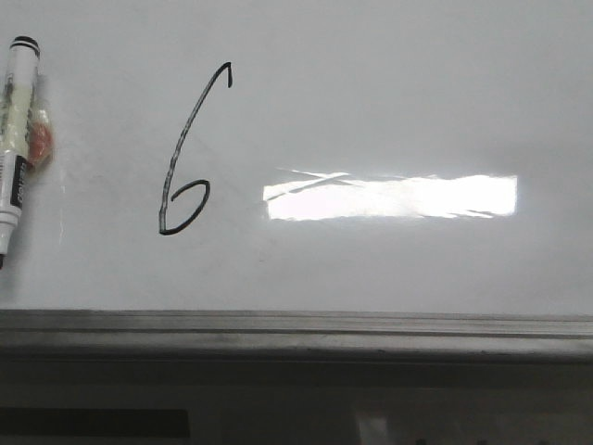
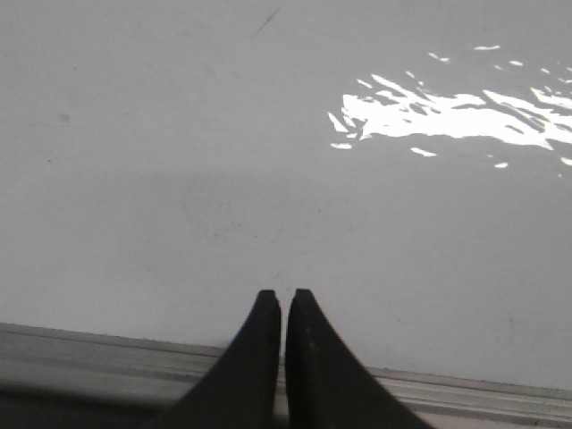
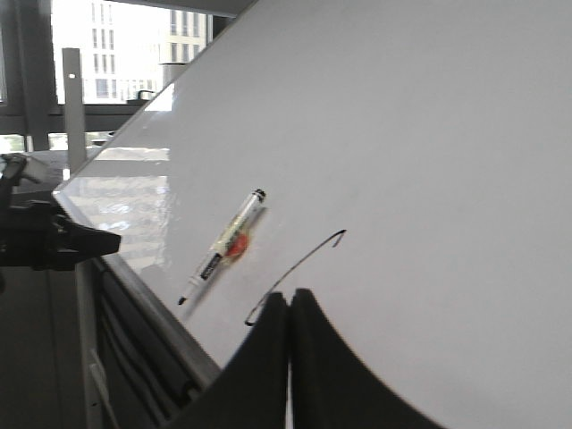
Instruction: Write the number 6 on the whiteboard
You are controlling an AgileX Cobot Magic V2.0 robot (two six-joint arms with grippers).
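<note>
The whiteboard (image 1: 389, 111) fills the front view, pale and glossy with a bright rectangular glare. A black hand-drawn number 6 (image 1: 185, 158) stands on its left half, a slanted stem with a small loop at the bottom. A white marker (image 1: 17, 139) with a black tip and a red-orange spot beside it rests on the board at the far left. In the right wrist view the marker (image 3: 223, 243) and the 6's stem (image 3: 304, 261) show; my right gripper (image 3: 289, 295) is shut and empty, hiding the loop. My left gripper (image 2: 282, 293) is shut and empty over bare board (image 2: 179, 179).
A grey metal strip (image 1: 296, 326) edges the board's lower side, with a dark ledge (image 1: 278, 399) below it. In the right wrist view, a dark arm part (image 3: 54, 237) and windows with buildings (image 3: 116, 54) lie past the board's end.
</note>
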